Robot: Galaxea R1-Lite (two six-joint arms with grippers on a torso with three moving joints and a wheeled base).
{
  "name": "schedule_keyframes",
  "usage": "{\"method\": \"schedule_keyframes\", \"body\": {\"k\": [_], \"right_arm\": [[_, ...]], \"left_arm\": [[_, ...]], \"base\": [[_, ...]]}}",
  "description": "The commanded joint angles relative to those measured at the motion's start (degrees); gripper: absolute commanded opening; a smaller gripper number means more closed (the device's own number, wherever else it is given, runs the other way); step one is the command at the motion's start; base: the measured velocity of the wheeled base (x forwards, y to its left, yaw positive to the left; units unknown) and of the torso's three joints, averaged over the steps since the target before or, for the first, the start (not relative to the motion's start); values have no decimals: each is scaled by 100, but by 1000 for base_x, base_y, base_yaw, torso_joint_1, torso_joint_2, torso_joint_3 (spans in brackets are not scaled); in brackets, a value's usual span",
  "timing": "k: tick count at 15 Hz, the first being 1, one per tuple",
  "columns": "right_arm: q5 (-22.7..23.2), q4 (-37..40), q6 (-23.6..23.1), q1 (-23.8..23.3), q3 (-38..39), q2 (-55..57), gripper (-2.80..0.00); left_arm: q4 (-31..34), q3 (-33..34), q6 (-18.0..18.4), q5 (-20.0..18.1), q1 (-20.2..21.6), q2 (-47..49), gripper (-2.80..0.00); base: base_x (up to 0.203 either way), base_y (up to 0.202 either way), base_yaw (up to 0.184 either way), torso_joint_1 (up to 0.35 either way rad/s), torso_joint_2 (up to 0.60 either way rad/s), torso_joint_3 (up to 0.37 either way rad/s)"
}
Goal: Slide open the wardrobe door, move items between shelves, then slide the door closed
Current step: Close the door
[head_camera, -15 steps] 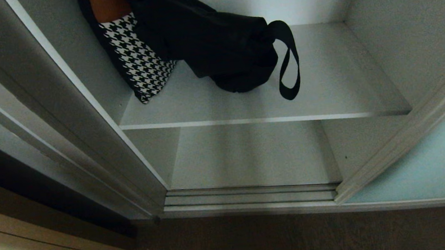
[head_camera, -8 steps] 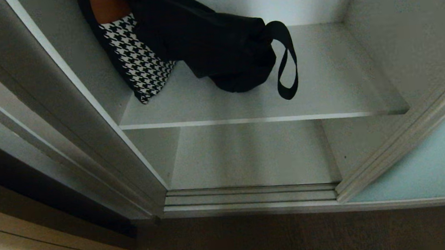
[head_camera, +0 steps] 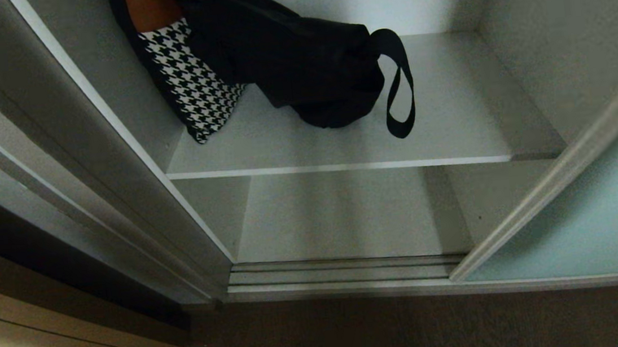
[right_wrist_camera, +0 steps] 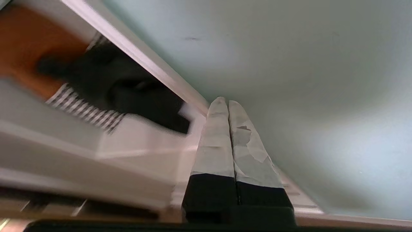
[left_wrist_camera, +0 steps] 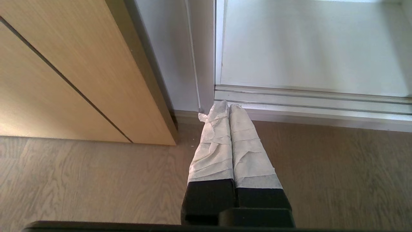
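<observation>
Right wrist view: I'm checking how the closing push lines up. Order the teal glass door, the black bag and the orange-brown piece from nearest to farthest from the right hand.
1. Teal glass door: the right hand is right at its frame edge.
2. Black bag: past the frame, inside the wardrobe.
3. Orange-brown piece: beyond the bag, deepest in.

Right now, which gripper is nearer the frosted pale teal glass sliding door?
Right. The right gripper is against the frosted teal glass door, at its silver frame; the left gripper hangs above the wooden floor, beside the tan panel.

Upper shelf (head_camera: 452,125) holds black bag (head_camera: 304,66) and houndstooth piece (head_camera: 193,94) (leaning left)
</observation>
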Motion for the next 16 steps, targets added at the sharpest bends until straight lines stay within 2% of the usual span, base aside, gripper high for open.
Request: {"method": "schedule_keyframes", "body": {"k": [1,3,7,12,16], "right_arm": [[-21,-9,23,553,11,54,-280],[-31,-23,32,1061,8,120,-280],[-254,-72,44,2766,-20,309,-280],[-448,-69,45,4350,-139,317,-280],[-426,-57,38,4912,72,-156,-280]], "left_arm": [[-3,-1,0,1,0,7,-280],[-3,-1,4,1,0,9,-280],[-3,-1,0,1,0,9,-280],[-3,-1,0,1,0,9,-280],[-3,7,0,1,0,9,-280]], "base": [[0,0,0,0,0,0],[0,0,0,0,0,0],[0,0,0,0,0,0],[0,0,0,0,0,0],[0,0,0,0,0,0]]}}
